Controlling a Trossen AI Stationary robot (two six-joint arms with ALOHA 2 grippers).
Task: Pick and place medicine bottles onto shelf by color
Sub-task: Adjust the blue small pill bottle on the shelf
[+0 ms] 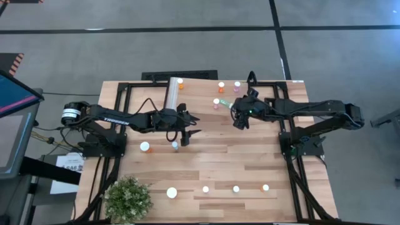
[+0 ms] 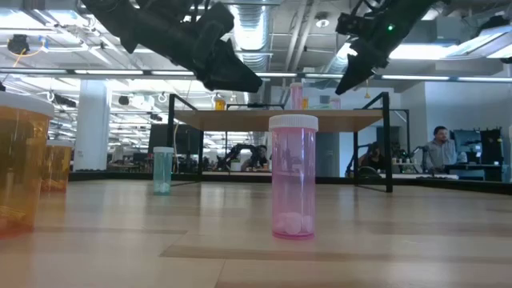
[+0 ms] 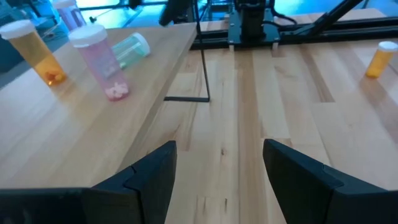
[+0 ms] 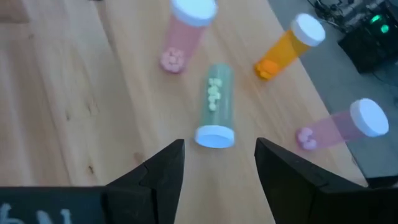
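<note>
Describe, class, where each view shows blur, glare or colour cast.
Low view: the near orange bottle at the edge is soft, the ceiling lights glare. Left wrist view: a blue cast over the far frame. Right wrist view: the lying green bottle looks slightly smeared. High view: even light, no strong shadows.

In the low view a large orange bottle (image 2: 18, 164) is cut off by the picture's left edge, blurred (only part of its body shows). Both arms' upper parts run off the top there. From above, the bottles on the shelf (image 1: 206, 84) are too small to read.
</note>
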